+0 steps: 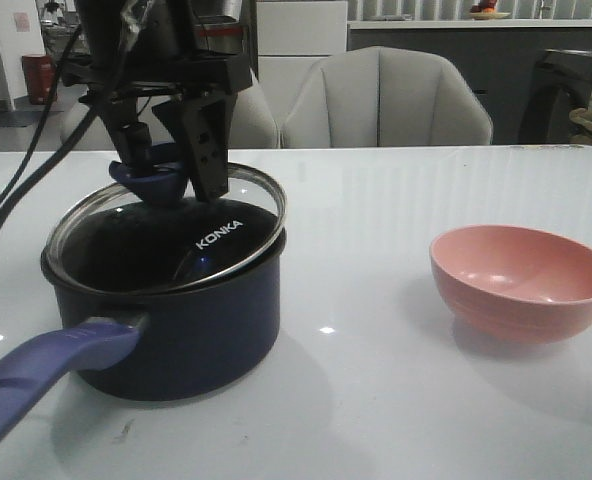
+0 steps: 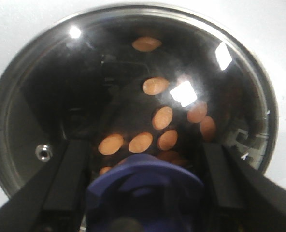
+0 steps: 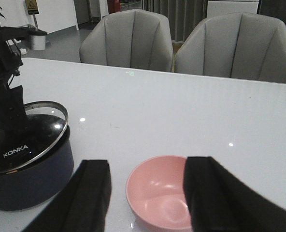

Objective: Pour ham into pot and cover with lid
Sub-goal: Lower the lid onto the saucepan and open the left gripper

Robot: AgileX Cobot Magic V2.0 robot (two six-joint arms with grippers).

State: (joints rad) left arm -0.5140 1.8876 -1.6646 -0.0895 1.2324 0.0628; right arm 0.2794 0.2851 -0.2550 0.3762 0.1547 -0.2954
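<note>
White "KONKA" lettering reads plainly on the glass of the lid, and it is the only writing I can make out on the table. The lid has a steel rim and sits tilted on the pot: its far edge is raised above the pot's rim, while its near edge is down against it. My left gripper straddles the blue funnel-shaped knob, one black finger on each side. In my left wrist view the fingers are right up against the sides of the knob.

Through the glass I see the ham, thin round orange-pink slices scattered over the pot's black bottom, some overlapping. The knob hides the slices nearest my wrist, and bright reflections on the glass blur a few more.

My pot is dark navy and stands on the left part of the white table, its long blue-purple handle pointing toward me and running off the lower left of the front view.

My right gripper hangs with its fingers spread wide and holds nothing. The pink bowl lies below it, on the right part of the table, well apart from the pot. Its inside looks bare, though my right fingers cover part of its rim.
</note>
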